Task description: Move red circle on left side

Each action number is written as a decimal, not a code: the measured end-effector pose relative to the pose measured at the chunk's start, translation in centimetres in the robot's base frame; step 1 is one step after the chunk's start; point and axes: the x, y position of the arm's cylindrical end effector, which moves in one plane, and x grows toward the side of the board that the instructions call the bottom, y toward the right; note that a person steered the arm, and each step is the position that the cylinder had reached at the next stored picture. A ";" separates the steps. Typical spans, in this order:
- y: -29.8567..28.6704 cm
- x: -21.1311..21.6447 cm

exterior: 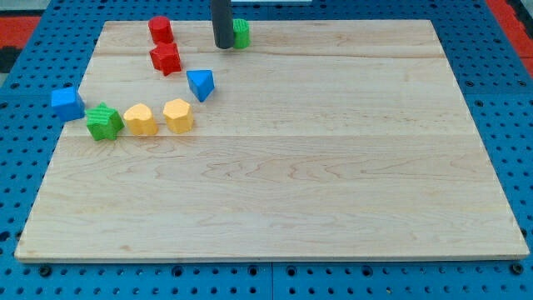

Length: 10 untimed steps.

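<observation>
Claw: none, bare rod; my tip (224,46) right of red circle (161,29) | step: approach | next: push it leftward across worktop (333,167).

The rod (223,23) is cut off by the view's top. It hides the left edge of a green block (241,32), whose shape is round.

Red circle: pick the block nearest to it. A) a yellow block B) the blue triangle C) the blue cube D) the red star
D: the red star lies just below the red circle near the view's top left, closer than any other block.
</observation>
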 end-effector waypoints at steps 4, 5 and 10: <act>7.4 -2.5; 4.9 -4.1; -11.8 -3.4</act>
